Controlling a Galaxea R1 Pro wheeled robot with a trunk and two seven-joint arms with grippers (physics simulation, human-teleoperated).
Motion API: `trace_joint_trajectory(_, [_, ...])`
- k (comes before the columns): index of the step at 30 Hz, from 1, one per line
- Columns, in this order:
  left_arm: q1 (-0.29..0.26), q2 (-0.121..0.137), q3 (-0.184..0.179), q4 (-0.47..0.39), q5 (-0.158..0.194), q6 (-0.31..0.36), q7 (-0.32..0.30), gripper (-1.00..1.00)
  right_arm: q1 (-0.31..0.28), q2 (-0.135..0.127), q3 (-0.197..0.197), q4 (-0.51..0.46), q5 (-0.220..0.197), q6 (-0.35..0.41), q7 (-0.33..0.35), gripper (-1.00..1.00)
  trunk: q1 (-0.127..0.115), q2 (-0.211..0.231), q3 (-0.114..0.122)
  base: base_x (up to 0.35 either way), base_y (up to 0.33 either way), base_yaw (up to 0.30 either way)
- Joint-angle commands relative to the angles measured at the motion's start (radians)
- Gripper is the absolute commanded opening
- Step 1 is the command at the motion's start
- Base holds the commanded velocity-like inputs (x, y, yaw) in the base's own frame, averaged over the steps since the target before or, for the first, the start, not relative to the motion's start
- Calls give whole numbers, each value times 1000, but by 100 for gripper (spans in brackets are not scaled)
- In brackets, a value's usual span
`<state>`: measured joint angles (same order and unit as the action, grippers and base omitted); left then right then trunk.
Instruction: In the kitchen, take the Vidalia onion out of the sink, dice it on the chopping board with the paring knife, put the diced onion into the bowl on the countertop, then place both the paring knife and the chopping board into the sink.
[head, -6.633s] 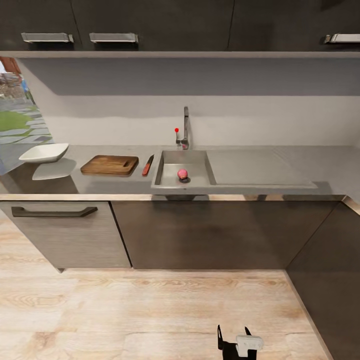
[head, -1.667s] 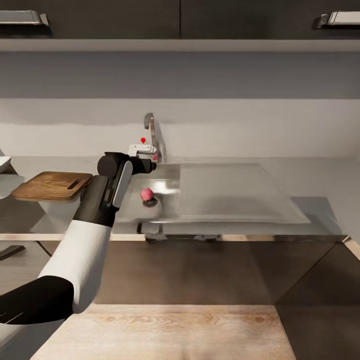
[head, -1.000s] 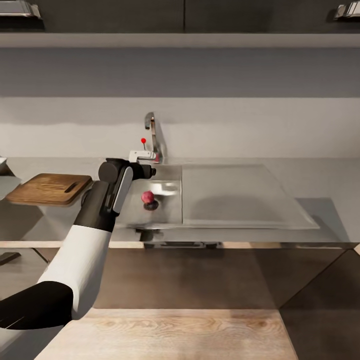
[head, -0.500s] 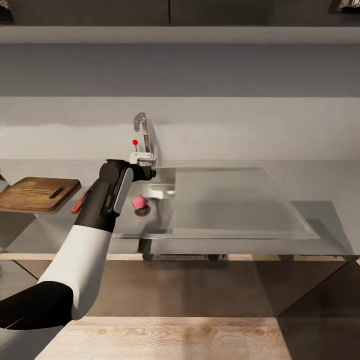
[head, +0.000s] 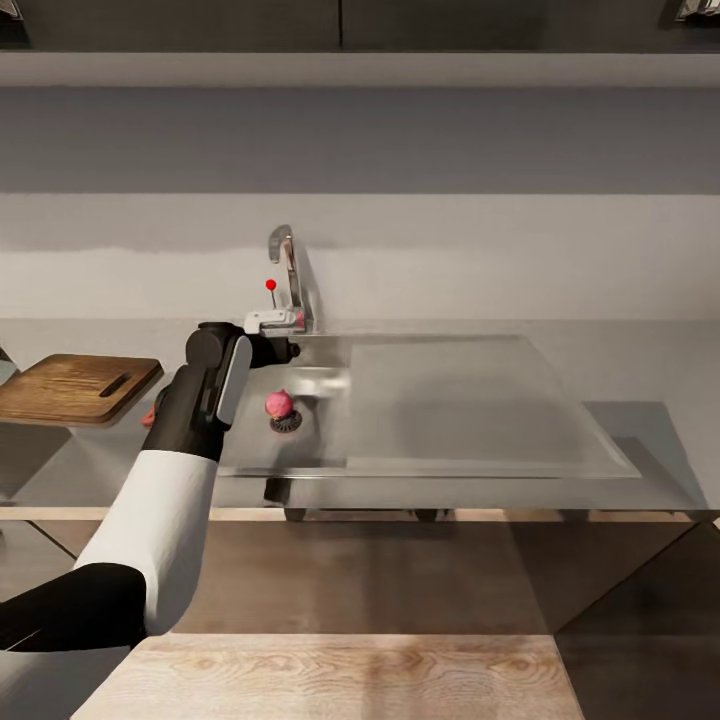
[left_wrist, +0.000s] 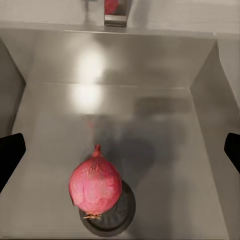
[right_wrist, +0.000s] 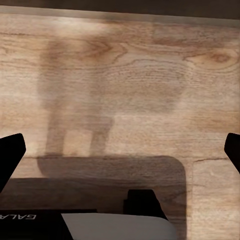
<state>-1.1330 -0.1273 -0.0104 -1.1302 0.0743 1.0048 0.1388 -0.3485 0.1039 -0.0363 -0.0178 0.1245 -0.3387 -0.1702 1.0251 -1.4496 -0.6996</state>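
The Vidalia onion (head: 279, 403) lies on the round drain (head: 287, 423) inside the sink (head: 322, 385); the left wrist view shows the onion (left_wrist: 95, 183) close below. My left gripper (head: 270, 324) hangs over the basin just behind the onion, and it (left_wrist: 120, 152) is open, its dark fingertips (left_wrist: 10, 156) wide apart and holding nothing. The chopping board (head: 75, 388) rests on the countertop (head: 630, 355) at the left. A bit of the paring knife's red handle (head: 149, 418) peeks out beside my forearm. My right gripper (right_wrist: 120, 152) is open above the wooden floor. The bowl is out of view.
The curved chrome tap (head: 286, 262) with its red knob (head: 270, 285) stands right behind my left gripper. A flat drainer (head: 455, 395) stretches right of the basin. Dark cabinets (head: 400, 560) sit below the counter. My own base (right_wrist: 115, 225) shows under the right gripper.
The camera has come closer and panned. In the last half second my left gripper has shifted a little left over the basin. The onion has stayed on the drain.
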Motion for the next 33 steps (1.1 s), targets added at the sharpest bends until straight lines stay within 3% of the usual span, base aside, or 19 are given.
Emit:
trace_joint_trajectory(1, [-1, 0, 1, 0, 8, 3, 9, 100, -1, 0, -4, 1, 10, -2, -6, 100, 0, 0, -1, 0, 0, 0])
trace_joint_trajectory(10, [-1, 0, 10, 4, 8, 3, 8, 100, -1, 0, -4, 1, 10, -2, -5, 100, 0, 0, -3, 0, 0, 0])
trace_joint_trajectory(33, [0, 0, 9, 40, 7, -2, 8, 100, -1, 8, -4, 1, 10, 0, -5, 100, 0, 0, -36, 0, 0, 0])
